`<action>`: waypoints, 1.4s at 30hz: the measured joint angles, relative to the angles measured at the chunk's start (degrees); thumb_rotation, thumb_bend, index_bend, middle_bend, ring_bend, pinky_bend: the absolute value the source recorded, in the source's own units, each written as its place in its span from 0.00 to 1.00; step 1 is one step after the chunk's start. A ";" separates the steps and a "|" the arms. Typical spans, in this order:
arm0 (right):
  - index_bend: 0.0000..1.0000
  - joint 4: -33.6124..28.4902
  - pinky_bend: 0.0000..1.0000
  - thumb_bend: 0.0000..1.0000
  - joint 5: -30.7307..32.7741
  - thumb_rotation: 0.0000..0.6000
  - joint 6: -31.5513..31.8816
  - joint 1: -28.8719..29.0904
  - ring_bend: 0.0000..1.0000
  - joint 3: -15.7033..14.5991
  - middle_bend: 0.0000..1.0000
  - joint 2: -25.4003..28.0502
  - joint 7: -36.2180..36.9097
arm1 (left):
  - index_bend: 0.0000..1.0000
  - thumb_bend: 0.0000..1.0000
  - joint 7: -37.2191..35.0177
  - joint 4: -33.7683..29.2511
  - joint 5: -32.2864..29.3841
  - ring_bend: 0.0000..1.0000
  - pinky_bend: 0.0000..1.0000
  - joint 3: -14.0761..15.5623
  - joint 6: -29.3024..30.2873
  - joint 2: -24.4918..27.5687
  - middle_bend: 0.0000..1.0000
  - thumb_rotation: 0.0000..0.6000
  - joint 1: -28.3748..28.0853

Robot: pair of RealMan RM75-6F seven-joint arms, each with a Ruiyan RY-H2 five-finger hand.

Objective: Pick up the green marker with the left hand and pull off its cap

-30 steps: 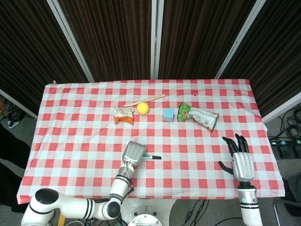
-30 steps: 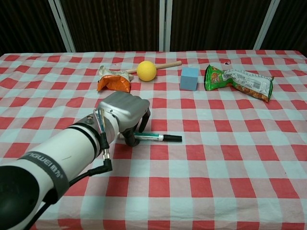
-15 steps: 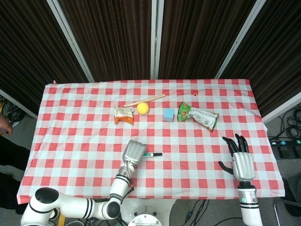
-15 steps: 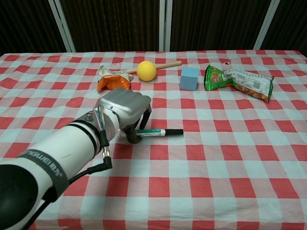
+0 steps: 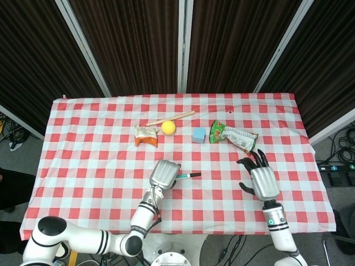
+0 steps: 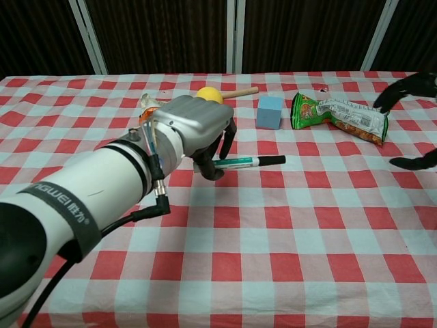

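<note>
My left hand [image 6: 194,130] grips the green marker [image 6: 249,162] by its left end and holds it level above the cloth. The marker's black cap points right. From the head view the same left hand [image 5: 165,173] sits near the table's front middle with the marker [image 5: 188,175] sticking out to the right. My right hand [image 5: 259,180] hovers over the front right of the table, fingers spread and empty. In the chest view only the dark fingertips [image 6: 399,85] of that right hand show at the right edge.
At the back lie a yellow ball [image 5: 168,128], a wooden stick [image 5: 171,118], an orange snack packet [image 5: 146,136], a blue cube [image 5: 199,135] and a green snack bag [image 5: 234,136]. The red checked cloth [image 5: 83,166] covers the table.
My left hand has lifted the marker off the cloth and carried it up and to the right. My right hand has moved left and forward toward the table's middle.
</note>
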 measured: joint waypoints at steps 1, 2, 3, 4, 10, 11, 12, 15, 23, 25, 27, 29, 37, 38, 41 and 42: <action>0.35 -0.06 0.03 0.03 -0.08 1.00 -0.85 1.14 0.11 0.43 0.35 -0.48 -0.83 | 0.59 0.36 -0.19 -0.13 0.42 0.95 0.89 -0.35 -0.04 -0.07 0.60 1.00 -0.42; 0.37 -0.06 0.03 0.04 -0.14 1.00 -1.99 2.62 0.11 1.00 0.36 -1.22 -1.88 | 0.59 0.36 -0.41 -0.24 0.75 0.95 0.89 -0.61 -0.06 -0.09 0.60 1.00 -0.68; 0.38 -0.01 0.03 0.04 -0.15 1.00 -2.84 3.69 0.11 1.43 0.37 -1.84 -2.64 | 0.59 0.36 -0.67 -0.37 1.08 0.96 0.89 -0.85 -0.07 -0.10 0.60 1.00 -0.92; 0.39 0.10 0.04 0.05 -0.13 1.00 -3.68 4.72 0.12 1.83 0.38 -2.53 -3.33 | 0.59 0.36 -1.06 -0.55 1.51 0.96 0.89 -1.15 -0.09 -0.09 0.60 1.00 -1.22; 0.46 2.20 0.06 0.07 0.48 1.00 -7.70 9.50 0.15 2.91 0.43 -7.34 -6.10 | 0.59 0.36 -2.38 -0.77 2.37 0.96 0.89 -1.87 -0.51 0.01 0.60 1.00 -2.53; 0.47 2.75 0.06 0.08 0.59 1.00 -7.94 9.97 0.15 2.88 0.43 -8.12 -6.49 | 0.59 0.36 -2.44 -0.74 2.29 0.96 0.89 -1.90 -0.58 0.04 0.60 1.00 -2.66; 0.47 3.16 0.06 0.08 0.66 1.00 -8.03 10.23 0.15 2.84 0.43 -8.66 -6.77 | 0.59 0.36 -2.51 -0.72 2.20 0.96 0.89 -1.92 -0.62 0.09 0.60 1.00 -2.78; 0.47 4.39 0.06 0.10 0.72 1.00 -7.75 10.75 0.15 2.57 0.43 -10.13 -7.45 | 0.59 0.36 -2.74 -0.67 1.93 0.96 0.89 -1.83 -0.66 0.33 0.60 1.00 -2.96; 0.55 6.74 0.08 0.11 0.27 1.00 -5.74 11.30 0.19 1.86 0.49 -12.07 -7.33 | 0.59 0.36 -3.22 -0.61 1.00 0.96 0.89 -1.31 -0.59 0.86 0.60 1.00 -3.23; 0.56 7.55 0.09 0.11 0.18 1.00 -5.47 11.40 0.19 1.69 0.49 -12.50 -6.94 | 0.59 0.36 -3.24 -0.60 0.50 0.96 0.89 -1.22 -0.52 0.83 0.60 1.00 -3.31; 0.56 8.38 0.09 0.11 0.24 1.00 -5.34 11.56 0.19 1.52 0.49 -12.98 -6.52 | 0.59 0.36 -3.28 -0.69 0.38 0.96 0.89 -1.12 -0.30 0.82 0.60 1.00 -3.38; 0.56 8.89 0.09 0.11 0.41 1.00 -5.31 11.73 0.19 1.33 0.49 -13.30 -6.27 | 0.59 0.36 -3.28 -0.94 0.32 0.96 0.89 -1.04 -0.03 0.92 0.60 1.00 -3.45; 0.57 9.56 0.09 0.12 0.96 1.00 -5.44 12.08 0.21 0.81 0.51 -13.74 -5.62 | 0.59 0.36 -3.32 -1.30 -0.01 0.96 0.89 -0.83 0.10 1.10 0.60 1.00 -4.10; 0.58 9.55 0.09 0.13 0.94 1.00 -5.32 12.12 0.21 0.79 0.52 -13.79 -5.53 | 0.59 0.36 -3.28 -1.26 -0.07 0.96 0.89 -0.78 0.10 1.08 0.60 1.00 -4.16; 0.60 9.68 0.09 0.14 0.71 1.00 -4.73 12.21 0.23 0.70 0.54 -14.06 -5.40 | 0.59 0.36 -3.22 -1.16 -0.28 0.96 0.89 -0.68 0.26 1.02 0.60 1.00 -4.35; 0.60 9.78 0.09 0.14 0.67 1.00 -4.64 12.26 0.23 0.67 0.54 -14.15 -5.40 | 0.59 0.36 -3.22 -1.15 -0.32 0.96 0.89 -0.66 0.31 1.02 0.60 1.00 -4.39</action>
